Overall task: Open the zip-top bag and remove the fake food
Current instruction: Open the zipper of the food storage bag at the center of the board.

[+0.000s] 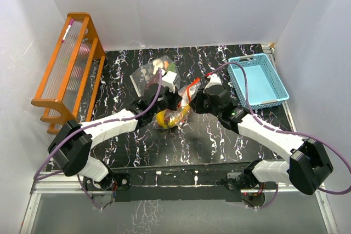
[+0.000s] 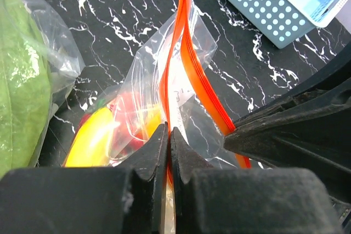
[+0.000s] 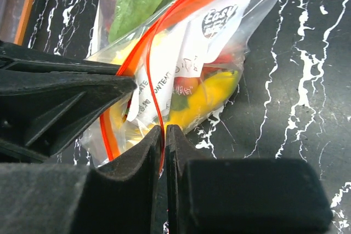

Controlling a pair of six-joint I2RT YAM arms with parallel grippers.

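Note:
A clear zip-top bag (image 1: 174,114) with an orange-red zip strip lies mid-table between both arms. It holds fake food: a yellow banana (image 2: 93,141), red pieces (image 2: 127,114) and a green bit (image 3: 178,101). My left gripper (image 2: 169,135) is shut on one lip of the bag's orange zip (image 2: 184,36). My right gripper (image 3: 164,133) is shut on the other lip of the zip (image 3: 153,89). The two lips stand a little apart, so the mouth gapes. Each wrist view shows the other gripper as a dark shape close by.
A second clear bag with green leafy pieces (image 1: 159,72) lies just behind, also seen in the left wrist view (image 2: 22,75). A light-blue basket (image 1: 258,80) stands at the back right. An orange wooden rack (image 1: 68,64) stands at the back left.

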